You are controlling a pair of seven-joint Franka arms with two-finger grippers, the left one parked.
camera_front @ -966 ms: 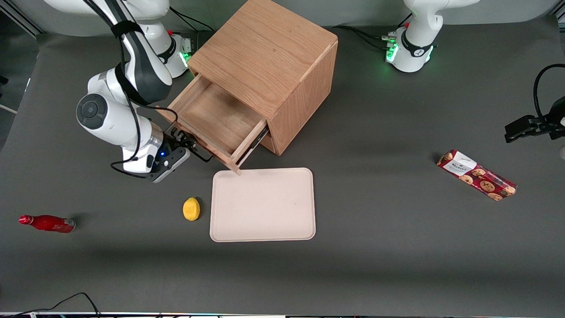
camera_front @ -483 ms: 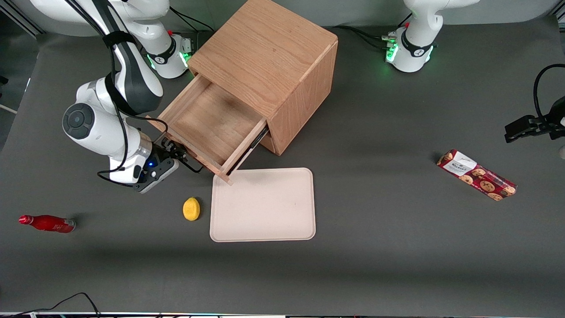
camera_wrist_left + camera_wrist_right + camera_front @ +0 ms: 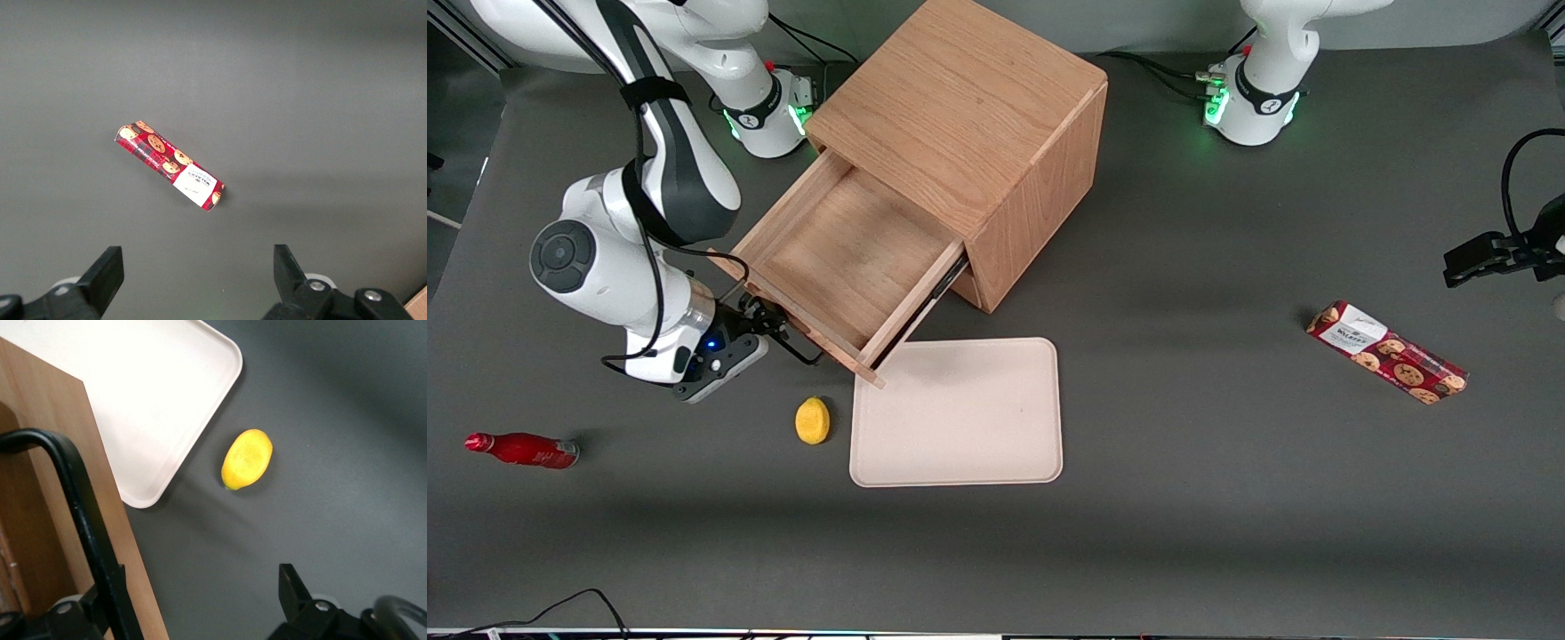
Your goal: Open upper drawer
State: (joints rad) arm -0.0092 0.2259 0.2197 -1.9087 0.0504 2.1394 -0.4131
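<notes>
The upper drawer (image 3: 836,258) of the oak cabinet (image 3: 960,107) stands pulled far out, and its inside is bare wood. Its thin black bar handle (image 3: 799,352) runs along the drawer front (image 3: 63,433). My right gripper (image 3: 758,327) sits at that handle, in front of the drawer. In the right wrist view the gripper (image 3: 198,587) is open, its fingers wide apart. The handle (image 3: 80,520) runs along the inner side of one finger (image 3: 107,600). The other finger (image 3: 292,587) hangs over bare table.
A beige tray (image 3: 956,413) lies just in front of the drawer's corner, with a lemon (image 3: 812,420) beside it. A red bottle (image 3: 520,450) lies toward the working arm's end. A cookie box (image 3: 1387,351) lies toward the parked arm's end.
The drawer has slid further out of the cabinet over the last second. My gripper has moved with its handle, away from the cabinet and nearer the lemon.
</notes>
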